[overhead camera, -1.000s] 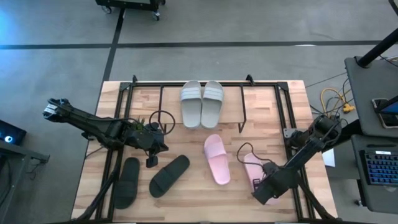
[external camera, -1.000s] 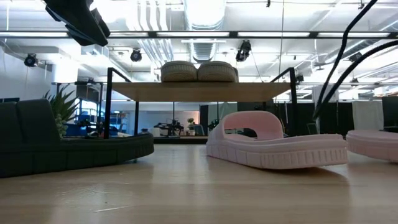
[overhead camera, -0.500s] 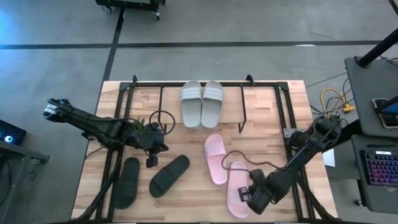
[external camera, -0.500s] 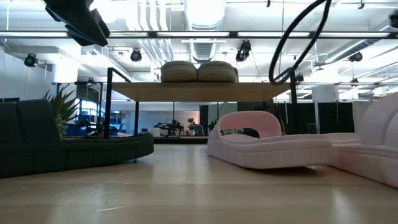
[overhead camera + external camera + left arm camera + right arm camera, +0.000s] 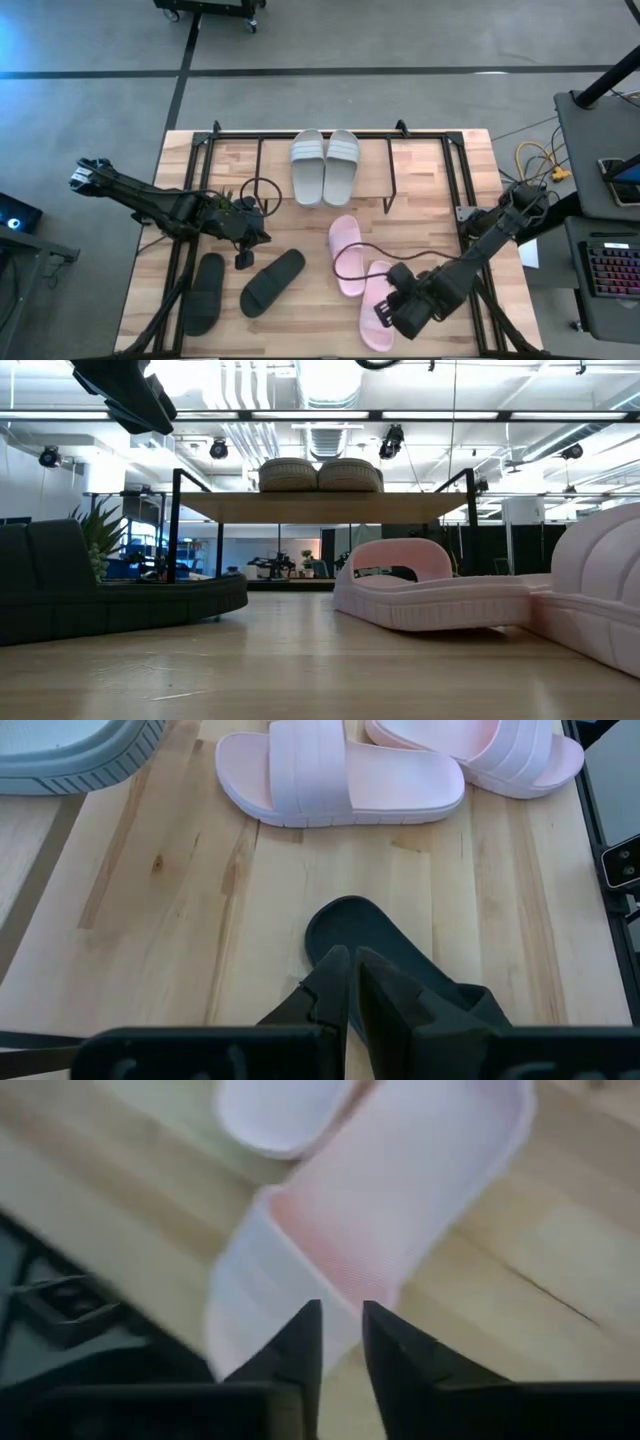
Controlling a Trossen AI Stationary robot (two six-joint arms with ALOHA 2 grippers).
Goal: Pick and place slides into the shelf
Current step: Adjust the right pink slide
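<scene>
Two pale grey-green slides [image 5: 325, 166] lie side by side on the shelf's top board [image 5: 320, 507]. One pink slide [image 5: 345, 255] lies flat on the table. The second pink slide [image 5: 373, 312] lies just right of it, and my right gripper [image 5: 393, 307] is opening above it. Two black slides [image 5: 205, 292] [image 5: 272, 282] lie near the left front. My left gripper [image 5: 350, 982] is shut and hangs above the table over the heel end of a black slide [image 5: 350, 925], touching nothing. My right gripper hangs over the second pink slide, not holding it. The fingers [image 5: 300, 1342] come at it from the table's right. Its sole appears to rest on the table [image 5: 600, 645].
A small green plant [image 5: 100, 530] stands at the left under my left arm. A black frame [image 5: 455, 180] runs round the table. A cable loop [image 5: 350, 262] from my right arm hangs over the pink slides. Bare wood [image 5: 300, 320] shows between the black and pink slides.
My right gripper has moved toward the table's left. It has dragged the second pink slide from the right side to just beside the first pink slide and turned it roughly parallel to it. My left arm has kept still.
</scene>
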